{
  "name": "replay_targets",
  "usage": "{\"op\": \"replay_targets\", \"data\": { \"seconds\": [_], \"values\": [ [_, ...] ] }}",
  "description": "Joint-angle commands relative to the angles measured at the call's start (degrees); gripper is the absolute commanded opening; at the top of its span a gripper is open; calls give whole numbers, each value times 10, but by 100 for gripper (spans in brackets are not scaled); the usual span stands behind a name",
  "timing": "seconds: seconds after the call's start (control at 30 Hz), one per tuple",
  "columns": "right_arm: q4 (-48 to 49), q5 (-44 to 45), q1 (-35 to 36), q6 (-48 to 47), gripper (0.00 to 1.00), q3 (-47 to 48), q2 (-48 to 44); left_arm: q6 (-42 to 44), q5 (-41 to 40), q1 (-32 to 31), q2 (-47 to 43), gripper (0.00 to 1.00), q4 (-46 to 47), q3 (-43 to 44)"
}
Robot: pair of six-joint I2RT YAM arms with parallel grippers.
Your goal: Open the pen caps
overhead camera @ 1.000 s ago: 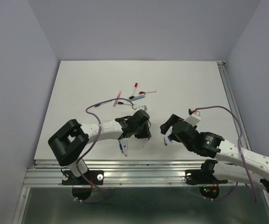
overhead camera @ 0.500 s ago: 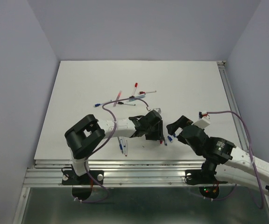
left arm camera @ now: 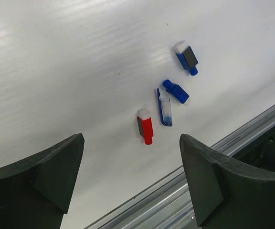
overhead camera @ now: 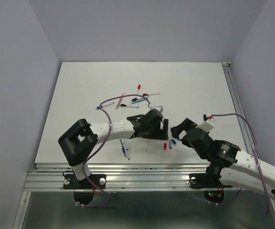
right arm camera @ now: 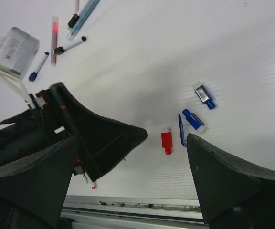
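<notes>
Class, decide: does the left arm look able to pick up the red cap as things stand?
Probably yes: the left gripper is open just above the red cap, which lies uncovered, though blue caps sit close beside it.

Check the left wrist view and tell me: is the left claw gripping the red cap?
No. The red cap lies loose on the table, while the left claw is open with both fingers clear of it.

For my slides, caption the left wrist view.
Open left pincer above one red cap and three blue caps lying on the white table.
</notes>
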Motion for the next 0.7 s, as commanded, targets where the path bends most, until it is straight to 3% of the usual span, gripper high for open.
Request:
{"op": "replay_targets", "data": {
  "seconds": [0.0,0.13,0.2,0.33,0.57,0.67],
  "values": [
    [-3,33,0,2,100,-7,-9,43,-75,50,-82,97,-41,17],
    [-3,35,0,-8,100,-6,-10,105,-109,134,-127,99,-54,-4],
    [1,34,0,-14,100,-8,-9,208,-97,201,-146,99,-30,-12],
    [21,24,0,-37,100,-10,-2,316,-98,309,-148,99,14,0],
    [31,4,-1,-75,100,-6,5,415,41,447,-49,99,40,75],
    [29,-12,0,-87,100,-2,4,445,-7,456,17,99,-30,155]
  ]
}}
